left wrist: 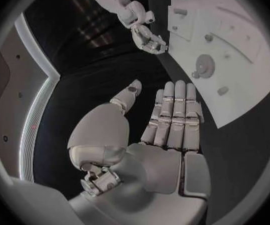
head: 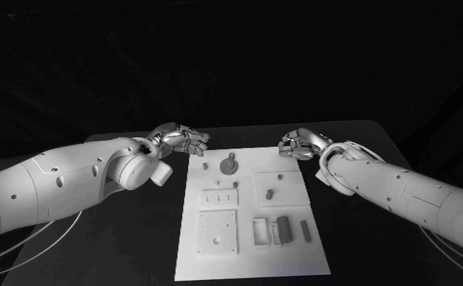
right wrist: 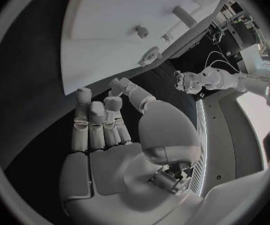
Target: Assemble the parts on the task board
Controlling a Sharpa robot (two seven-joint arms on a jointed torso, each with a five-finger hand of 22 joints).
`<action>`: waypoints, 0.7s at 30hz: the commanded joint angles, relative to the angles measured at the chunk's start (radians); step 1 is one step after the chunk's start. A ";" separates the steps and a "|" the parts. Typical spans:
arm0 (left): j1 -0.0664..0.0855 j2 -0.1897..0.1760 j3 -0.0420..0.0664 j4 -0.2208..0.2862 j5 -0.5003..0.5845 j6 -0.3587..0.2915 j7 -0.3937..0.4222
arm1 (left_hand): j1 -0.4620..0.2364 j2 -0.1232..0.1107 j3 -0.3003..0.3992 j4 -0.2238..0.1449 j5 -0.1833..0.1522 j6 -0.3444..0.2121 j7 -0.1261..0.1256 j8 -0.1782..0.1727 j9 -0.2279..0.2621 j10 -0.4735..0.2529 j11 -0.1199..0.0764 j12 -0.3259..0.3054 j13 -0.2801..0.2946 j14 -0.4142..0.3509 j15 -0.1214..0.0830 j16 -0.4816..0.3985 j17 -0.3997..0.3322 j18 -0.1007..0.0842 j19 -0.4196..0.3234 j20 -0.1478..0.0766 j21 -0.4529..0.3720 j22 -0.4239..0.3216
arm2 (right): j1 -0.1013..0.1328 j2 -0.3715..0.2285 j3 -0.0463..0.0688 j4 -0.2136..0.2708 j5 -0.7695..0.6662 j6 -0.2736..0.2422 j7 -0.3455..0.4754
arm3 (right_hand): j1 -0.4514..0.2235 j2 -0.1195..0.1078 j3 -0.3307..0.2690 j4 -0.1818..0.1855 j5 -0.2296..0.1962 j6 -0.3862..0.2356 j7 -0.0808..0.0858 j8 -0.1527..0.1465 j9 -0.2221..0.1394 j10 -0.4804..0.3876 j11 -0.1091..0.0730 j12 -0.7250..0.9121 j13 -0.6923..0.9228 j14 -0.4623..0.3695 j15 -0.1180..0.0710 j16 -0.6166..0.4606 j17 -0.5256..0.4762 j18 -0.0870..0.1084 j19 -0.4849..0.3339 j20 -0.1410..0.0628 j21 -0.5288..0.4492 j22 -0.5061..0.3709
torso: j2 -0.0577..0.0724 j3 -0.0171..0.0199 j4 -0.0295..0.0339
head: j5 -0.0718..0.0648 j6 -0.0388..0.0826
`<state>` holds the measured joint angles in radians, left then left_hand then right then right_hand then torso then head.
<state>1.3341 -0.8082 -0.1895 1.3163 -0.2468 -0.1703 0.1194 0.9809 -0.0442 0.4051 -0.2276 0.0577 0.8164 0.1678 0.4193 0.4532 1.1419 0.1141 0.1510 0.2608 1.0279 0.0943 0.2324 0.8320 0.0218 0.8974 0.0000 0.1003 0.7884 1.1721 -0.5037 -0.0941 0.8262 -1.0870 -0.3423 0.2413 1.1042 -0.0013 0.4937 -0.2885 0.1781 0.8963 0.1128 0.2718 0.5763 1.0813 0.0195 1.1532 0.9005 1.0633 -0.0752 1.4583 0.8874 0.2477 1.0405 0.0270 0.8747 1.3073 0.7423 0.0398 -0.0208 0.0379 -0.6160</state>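
Trouble could start from here, it is judged, because the parts are small and sit close together on the task board (head: 249, 259). If a hand is brought down a little off, a part could be knocked over or pushed out of place. A part could also be pinched badly and dropped onto the black surface (head: 126, 246).

A small part is held in the right hand right now. The left hand (head: 181, 140) is kept just beside the far left corner of the board. In the left wrist view its fingers (left wrist: 174, 112) are seen stretched out flat and side by side, with nothing between them. The right hand (head: 301, 144) is kept at the far right corner of the board. In the right wrist view its fingers (right wrist: 100, 125) are bent only a little, and a small part is gripped.

The board is laid in the middle of the surface, between the two arms. A round part (head: 229, 165) is seen near its far edge. A small dark peg (head: 270, 194) is found in a square plate to the right. A dark block (head: 285, 230) and a thin bar (head: 305, 230) are placed near the right side, closer in.

The surface is black and plain. The room behind it is dark, and little can be made out there.
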 commanded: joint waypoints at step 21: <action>0.036 0.064 0.000 0.037 -0.248 0.027 -0.295 | -0.198 -0.070 -0.080 0.153 0.007 0.024 -0.025 -0.007 0.087 -0.014 -0.077 0.362 0.371 0.077 -0.121 0.398 0.247 0.006 0.161 -0.122 0.173 0.191 | 0.046 -0.024 0.004 0.300 -0.106 0.072 -0.135 | -0.011 -0.006 0.007 -0.003 0.002 0.012 0.020 -0.007 0.000 0.007 0.000 0.001 -0.003 0.003 -0.009 0.003 -0.004 0.014 0.007 -0.004 0.004 0.015 | -0.060 -0.0198 -0.0239 | 0.013 0.000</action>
<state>1.3679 -0.7471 -0.1900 1.3465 -0.4614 -0.1973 -0.1387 0.7913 -0.1126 0.3241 -0.0786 0.0630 0.8431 0.1439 0.4157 0.5382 1.1357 0.0386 0.5050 0.6232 1.1004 -0.0221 0.6217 1.0762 0.0154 1.0574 -0.1157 0.2695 0.9755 1.2182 -0.5316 -0.0905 1.1176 -1.1636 -0.3071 0.1333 1.1001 -0.0056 0.4966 -0.2916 0.1781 0.8962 0.1129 0.2709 0.5762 1.0817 0.0196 1.1531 0.8985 1.0688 -0.0765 1.4582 0.8845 0.2416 1.0441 0.0236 0.8746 1.3074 0.6958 0.0249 -0.0421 0.0490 -0.6149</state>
